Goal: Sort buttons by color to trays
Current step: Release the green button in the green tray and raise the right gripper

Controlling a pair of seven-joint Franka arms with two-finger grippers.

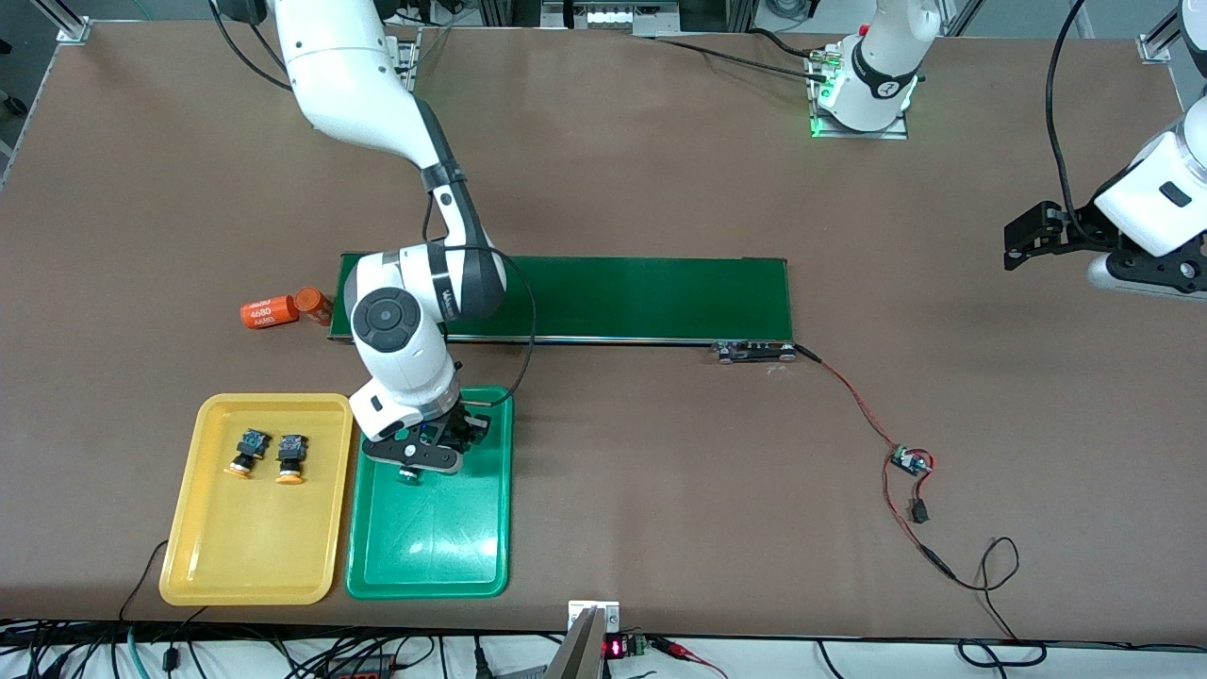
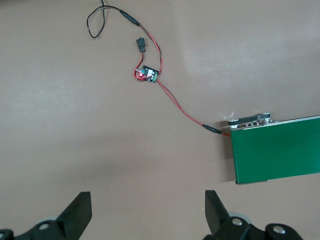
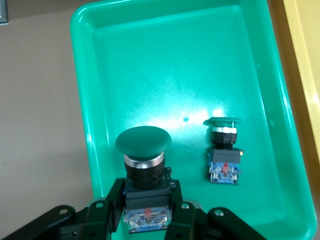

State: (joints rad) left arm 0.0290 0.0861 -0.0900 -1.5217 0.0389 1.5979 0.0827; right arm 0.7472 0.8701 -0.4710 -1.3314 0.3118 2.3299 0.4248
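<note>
My right gripper [image 1: 415,467] hangs over the green tray [image 1: 429,556], shut on the black-and-blue body of a green-capped button [image 3: 143,150]. In the right wrist view the gripper [image 3: 147,200] clamps that body from both sides, cap pointing away from the wrist. A second green button [image 3: 223,150] lies on the floor of the green tray [image 3: 165,60], toward the yellow tray's side. Two orange-yellow buttons [image 1: 247,453] [image 1: 291,457] lie side by side in the yellow tray [image 1: 236,566]. My left gripper [image 1: 1014,243] waits open over bare table at the left arm's end, nothing between its fingers [image 2: 80,207].
The dark-green conveyor belt [image 1: 613,297] runs across the table's middle, farther from the front camera than the trays. Two orange cylinders [image 1: 269,311] lie at its end toward the right arm. A small circuit board [image 1: 910,462] with red wires trails from the belt's other end.
</note>
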